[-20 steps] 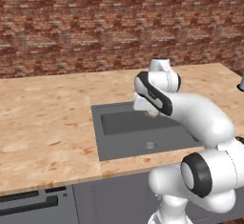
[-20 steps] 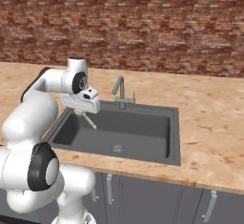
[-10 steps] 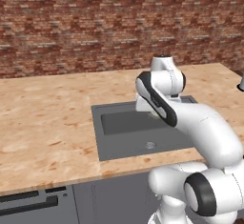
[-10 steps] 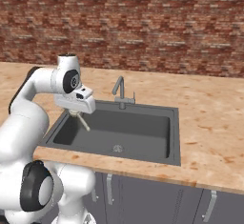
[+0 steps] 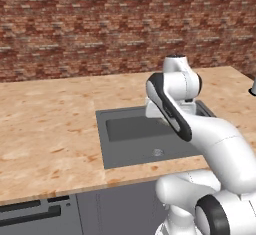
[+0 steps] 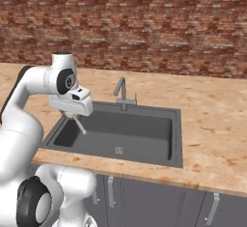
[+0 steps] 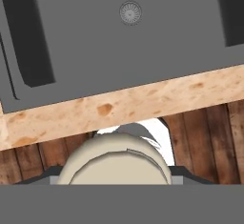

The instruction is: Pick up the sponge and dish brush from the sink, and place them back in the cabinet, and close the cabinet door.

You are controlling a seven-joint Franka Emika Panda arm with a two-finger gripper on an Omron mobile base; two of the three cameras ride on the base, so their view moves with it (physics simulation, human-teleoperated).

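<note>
My gripper (image 6: 73, 117) hangs high in front of the middle of the dark grey sink (image 6: 144, 139), shut on the dish brush (image 6: 80, 125). The brush's thin cream part slants down from the hand toward the basin. In the hand view its round cream-white head (image 7: 116, 163) sits close between the fingers, with the sink's (image 7: 119, 51) floor and drain beyond it. From the left base view my own arm covers the hand. The sponge, the cabinet and the cabinet door are out of view.
A slim grey faucet (image 6: 123, 93) stands at the sink's back rim. Light wood-grain countertop (image 5: 45, 124) runs left and right, with a brick wall (image 5: 100, 24) behind. Grey under-counter cabinets (image 6: 144, 197) with bar handles sit below the front edge.
The hand has moved with the brush a little back toward my base, and the arm's upper link has swung round with it. The grip has not changed.
</note>
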